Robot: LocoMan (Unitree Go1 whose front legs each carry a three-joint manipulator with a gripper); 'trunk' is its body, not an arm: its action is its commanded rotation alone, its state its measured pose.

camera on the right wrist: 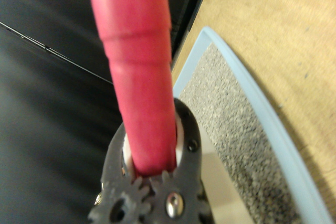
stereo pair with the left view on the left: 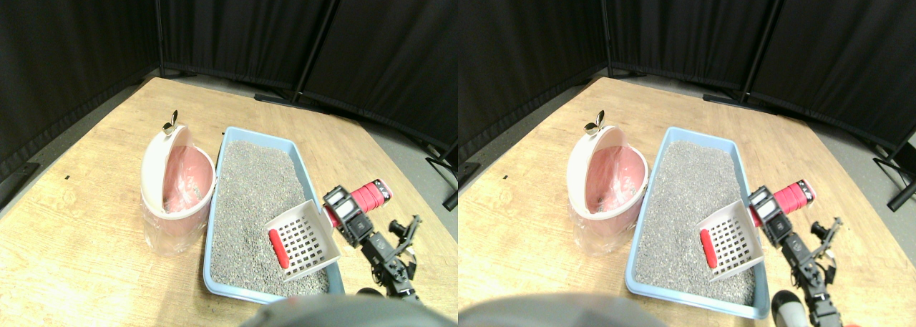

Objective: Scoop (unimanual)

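A white slotted scoop (stereo pair with the left view on the left: 304, 240) rests in the grey litter at the near right of the light blue tray (stereo pair with the left view on the left: 227, 147), with a small red piece fixed along its front lip. Its thick red wrapped handle (stereo pair with the left view on the left: 366, 196) sticks out to the right over the tray's rim. My right gripper (stereo pair with the left view on the left: 342, 209) is shut on that handle near the scoop's back wall. In the wrist view the red handle (camera on the right wrist: 139, 72) runs out from between the dark jaws, which clamp it on both sides, and the tray rim (camera on the right wrist: 262, 124) and litter (camera on the right wrist: 231, 129) lie beside it.
A pink bin (stereo pair with the left view on the left: 179, 191) with a raised white lid and a pink liner stands just left of the tray. The wooden tabletop (stereo pair with the left view on the left: 86, 220) spreads around both. Black curtain panels on stands close off the back and the left.
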